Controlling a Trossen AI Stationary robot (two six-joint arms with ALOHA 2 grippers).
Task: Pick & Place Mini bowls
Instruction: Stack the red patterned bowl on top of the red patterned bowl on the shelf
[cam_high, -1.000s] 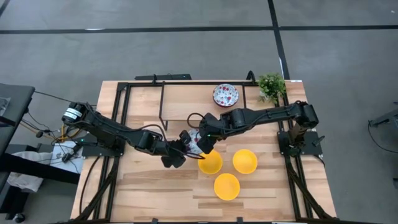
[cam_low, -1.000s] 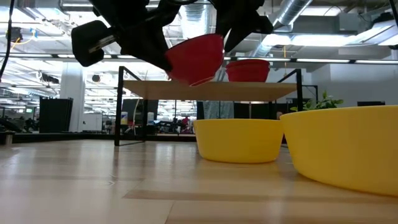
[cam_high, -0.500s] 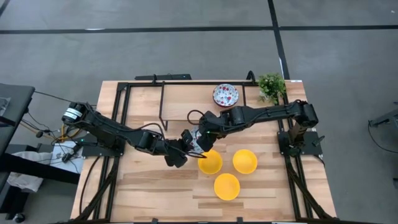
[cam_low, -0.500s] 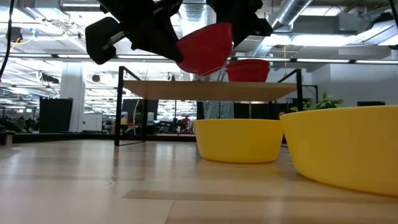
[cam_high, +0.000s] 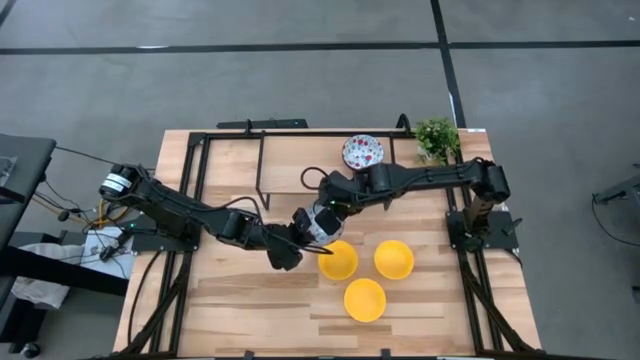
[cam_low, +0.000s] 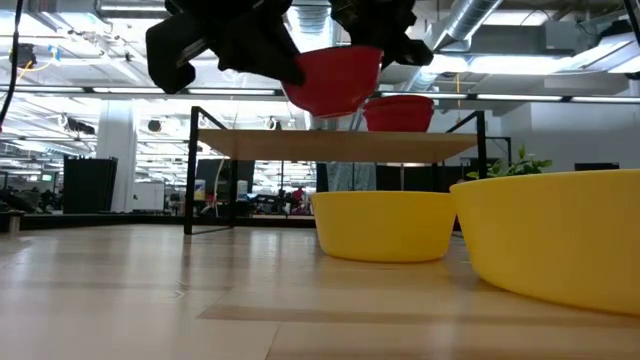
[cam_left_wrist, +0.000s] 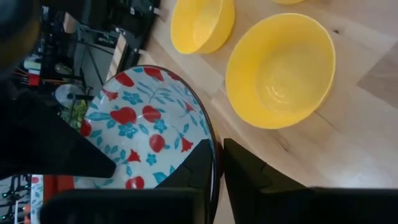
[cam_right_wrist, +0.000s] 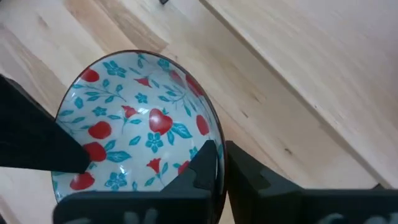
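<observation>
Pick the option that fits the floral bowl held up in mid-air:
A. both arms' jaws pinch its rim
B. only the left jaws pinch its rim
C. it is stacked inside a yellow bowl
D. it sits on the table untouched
A: each wrist view shows that arm's jaws closed over the rim of the floral bowl, which the low view shows raised clear of the table.

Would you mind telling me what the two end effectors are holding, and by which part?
Both grip one floral bowl by its rim, raised above the table: left end effector and right end effector on opposite sides.

One cam looks straight down on the tabletop (cam_high: 250, 300), one sits at tabletop level facing the room, and both wrist cams are tight on the same floral bowl (cam_left_wrist: 146, 134).
</observation>
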